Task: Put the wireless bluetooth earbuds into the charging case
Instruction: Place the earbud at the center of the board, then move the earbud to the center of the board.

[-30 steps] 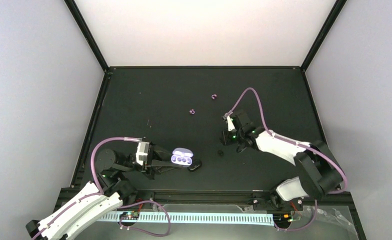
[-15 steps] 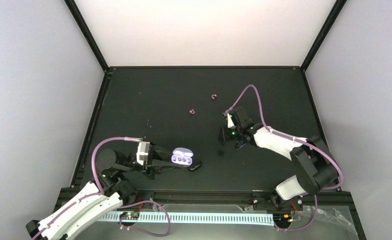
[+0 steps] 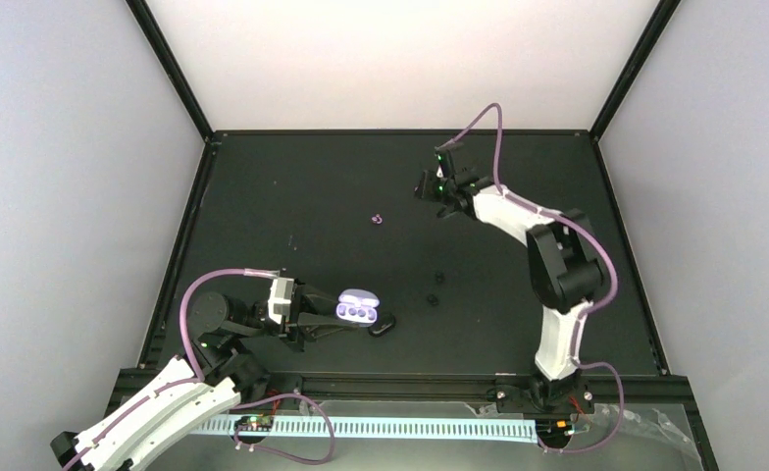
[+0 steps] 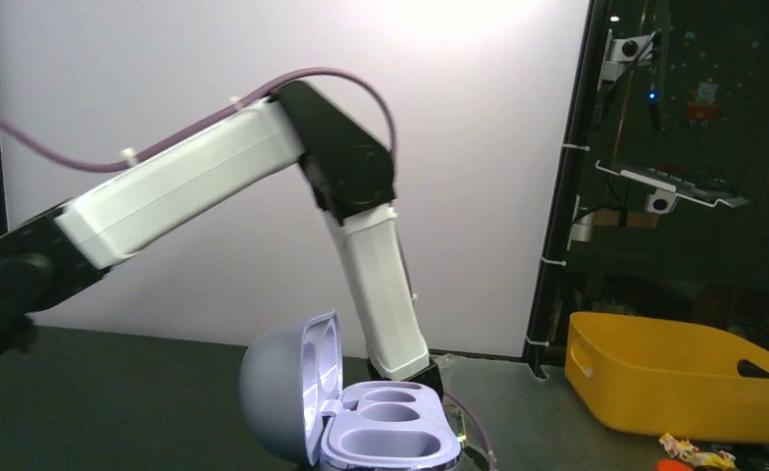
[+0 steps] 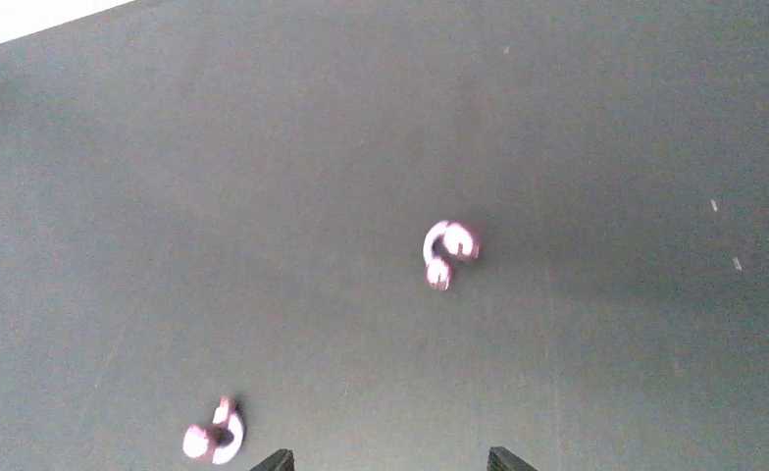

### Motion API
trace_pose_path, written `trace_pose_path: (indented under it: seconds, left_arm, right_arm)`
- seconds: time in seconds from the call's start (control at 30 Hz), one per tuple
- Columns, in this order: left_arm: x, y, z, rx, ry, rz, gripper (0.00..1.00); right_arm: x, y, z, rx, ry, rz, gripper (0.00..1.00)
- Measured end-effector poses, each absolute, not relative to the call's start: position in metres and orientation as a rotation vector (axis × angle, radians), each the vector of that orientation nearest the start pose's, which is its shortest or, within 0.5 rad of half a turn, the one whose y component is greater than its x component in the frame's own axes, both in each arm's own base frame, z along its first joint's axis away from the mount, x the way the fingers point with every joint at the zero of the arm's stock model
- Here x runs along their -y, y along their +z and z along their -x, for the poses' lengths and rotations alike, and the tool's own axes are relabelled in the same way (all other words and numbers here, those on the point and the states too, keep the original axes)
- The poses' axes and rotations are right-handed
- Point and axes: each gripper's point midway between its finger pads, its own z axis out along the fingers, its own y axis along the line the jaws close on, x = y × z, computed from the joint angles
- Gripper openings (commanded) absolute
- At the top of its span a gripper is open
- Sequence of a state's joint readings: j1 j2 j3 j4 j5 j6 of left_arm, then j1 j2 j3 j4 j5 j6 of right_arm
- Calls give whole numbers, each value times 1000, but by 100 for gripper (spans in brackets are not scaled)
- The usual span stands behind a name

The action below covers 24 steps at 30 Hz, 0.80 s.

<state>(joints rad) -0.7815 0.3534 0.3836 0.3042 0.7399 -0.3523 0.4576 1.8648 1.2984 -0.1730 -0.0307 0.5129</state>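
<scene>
The lavender charging case (image 3: 356,307) sits open near the front left, with my left gripper (image 3: 337,317) shut on it. In the left wrist view the case (image 4: 390,442) has empty wells and its lid (image 4: 278,392) stands upright. One pinkish earbud (image 3: 378,219) lies mid-table. My right gripper (image 3: 424,186) hovers at the far middle and hides the other pink earbud from above. The right wrist view shows both pink earbuds, one (image 5: 448,251) ahead and one (image 5: 212,439) beside the left fingertip. The right gripper (image 5: 392,459) is open and empty. Two small black buds (image 3: 438,277) (image 3: 431,298) lie mid-table.
A black oval case (image 3: 382,327) lies just right of the lavender case. Black frame rails (image 3: 400,131) edge the dark table. A yellow bin (image 4: 675,378) stands off the table past the right arm's base (image 4: 400,334).
The right arm swung from mid-table to the far middle, over the pink earbuds, and its jaws opened. A second black bud now shows where it was. The left arm has stayed still.
</scene>
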Motion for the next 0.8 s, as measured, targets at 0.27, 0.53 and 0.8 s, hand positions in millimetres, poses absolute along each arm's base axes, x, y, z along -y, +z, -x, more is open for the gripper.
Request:
trace_pose_path:
  seconds: [0.27, 0.53, 0.8]
  left_arm:
    - [227, 338, -67, -1118, -1387, -948, 2]
    - [227, 338, -70, -1122, -1370, -938, 2]
    - [227, 336, -72, -1133, -1362, -937, 2]
  right_arm:
    - [-221, 85, -538, -2404, 483, -240, 51]
    - [-228, 78, -570, -2421, 456, -265, 50]
    - [-231, 59, -577, -2481, 430, -277, 43]
